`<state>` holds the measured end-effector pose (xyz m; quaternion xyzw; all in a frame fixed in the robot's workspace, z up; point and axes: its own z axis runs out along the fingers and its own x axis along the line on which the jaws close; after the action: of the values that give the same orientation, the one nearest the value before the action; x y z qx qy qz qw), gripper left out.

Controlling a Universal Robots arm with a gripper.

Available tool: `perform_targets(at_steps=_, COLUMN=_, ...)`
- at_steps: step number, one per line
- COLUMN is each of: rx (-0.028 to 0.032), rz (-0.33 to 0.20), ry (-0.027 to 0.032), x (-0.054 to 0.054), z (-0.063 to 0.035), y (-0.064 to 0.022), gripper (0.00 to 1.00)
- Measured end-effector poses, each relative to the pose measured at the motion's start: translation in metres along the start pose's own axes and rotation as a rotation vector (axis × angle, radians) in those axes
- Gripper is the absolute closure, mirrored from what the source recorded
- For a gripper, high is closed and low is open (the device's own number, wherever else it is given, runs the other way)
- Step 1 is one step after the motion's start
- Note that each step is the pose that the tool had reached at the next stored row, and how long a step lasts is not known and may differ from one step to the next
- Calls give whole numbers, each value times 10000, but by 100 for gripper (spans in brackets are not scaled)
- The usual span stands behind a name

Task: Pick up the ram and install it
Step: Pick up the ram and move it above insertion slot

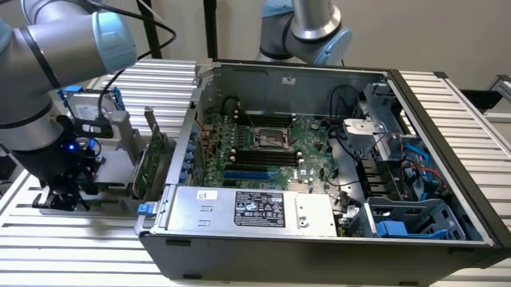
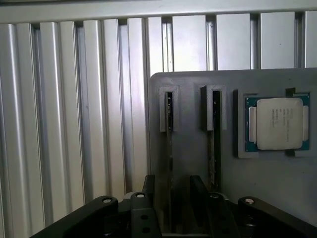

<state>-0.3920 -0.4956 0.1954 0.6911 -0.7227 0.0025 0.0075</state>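
Straddling the ram (image 2: 170,113) in its grey holder (image 2: 193,84), the gripper (image 2: 173,184) is seen open; the stick could be gripped askew by off-centre closure.

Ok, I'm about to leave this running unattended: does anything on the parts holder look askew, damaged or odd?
Nothing stands out. The ram between the open fingers and the second stick stand straight in the grey holder, and the processor sits square in its pocket.
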Motion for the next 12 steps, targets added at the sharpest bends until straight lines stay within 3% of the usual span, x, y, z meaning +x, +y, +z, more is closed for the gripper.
perform_targets(at_steps=7, rx=-9, rz=-104, ry=-68, x=1, z=2, y=19, gripper=0)
perform_targets(at_steps=11, rx=-16, rz=-184, ry=-74, x=3, z=11, y=22, gripper=0)
perform_targets(at_steps=12, rx=-19, rz=-203, ry=-73, x=3, z=13, y=23, gripper=100)
